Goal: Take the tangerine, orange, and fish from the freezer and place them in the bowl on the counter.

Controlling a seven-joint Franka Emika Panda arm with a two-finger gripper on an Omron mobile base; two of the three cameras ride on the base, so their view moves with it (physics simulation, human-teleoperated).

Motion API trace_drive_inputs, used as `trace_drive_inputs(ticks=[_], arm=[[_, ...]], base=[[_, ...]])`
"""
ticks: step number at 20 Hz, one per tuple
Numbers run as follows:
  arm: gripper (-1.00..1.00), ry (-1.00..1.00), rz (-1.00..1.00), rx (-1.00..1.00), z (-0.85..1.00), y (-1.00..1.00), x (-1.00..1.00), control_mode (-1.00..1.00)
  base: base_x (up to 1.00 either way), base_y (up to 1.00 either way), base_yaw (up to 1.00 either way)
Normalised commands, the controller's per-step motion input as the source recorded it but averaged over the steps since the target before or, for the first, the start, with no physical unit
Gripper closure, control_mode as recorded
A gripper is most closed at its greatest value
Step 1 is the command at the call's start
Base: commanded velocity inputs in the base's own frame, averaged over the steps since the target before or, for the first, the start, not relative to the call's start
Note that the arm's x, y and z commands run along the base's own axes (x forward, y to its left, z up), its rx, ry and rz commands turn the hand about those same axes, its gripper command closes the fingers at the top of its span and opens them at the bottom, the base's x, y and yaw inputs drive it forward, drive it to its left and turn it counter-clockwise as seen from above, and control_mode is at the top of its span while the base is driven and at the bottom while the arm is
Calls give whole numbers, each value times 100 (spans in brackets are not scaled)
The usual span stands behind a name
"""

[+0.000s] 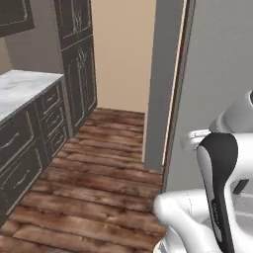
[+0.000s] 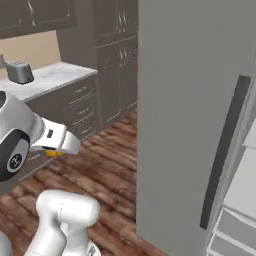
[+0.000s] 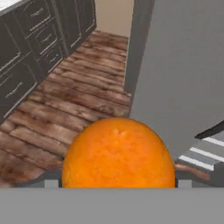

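Observation:
A large round orange (image 3: 117,153) sits between my gripper's (image 3: 117,184) jaws, which are shut on it. From the right base view the gripper (image 2: 59,150) hangs over the wooden floor, with a sliver of the orange (image 2: 54,153) under the hand. The freezer's (image 2: 185,110) grey door with its dark bar handle (image 2: 225,150) stands to the right, and white shelves (image 2: 240,200) show beside it. The marble counter (image 1: 20,89) lies to the left. The tangerine, fish and bowl are out of view.
Dark grey drawers (image 1: 29,143) run under the counter, and tall cabinets (image 1: 76,59) stand at its far end. A toaster (image 2: 19,72) sits on the counter. The wooden floor (image 1: 94,188) lies open between counter and freezer door (image 1: 212,74). A reddish-brown shape (image 3: 192,169) lies by the shelves.

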Motion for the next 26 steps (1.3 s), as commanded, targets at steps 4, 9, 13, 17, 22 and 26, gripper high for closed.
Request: trace_drive_inputs(ticks=[4, 9, 13, 17, 22, 26], arm=[[100, 0, 0, 0, 0, 0, 0, 100], [100, 0, 0, 0, 0, 0, 0, 100], [100, 0, 0, 0, 0, 0, 0, 100], [100, 0, 0, 0, 0, 0, 0, 100], [100, 0, 0, 0, 0, 0, 0, 100], [100, 0, 0, 0, 0, 0, 0, 100]], base=[[-5, 89, 81], [-24, 48, 97], [-26, 18, 100], [-18, 0, 100], [-18, 0, 100], [-19, 0, 100]])
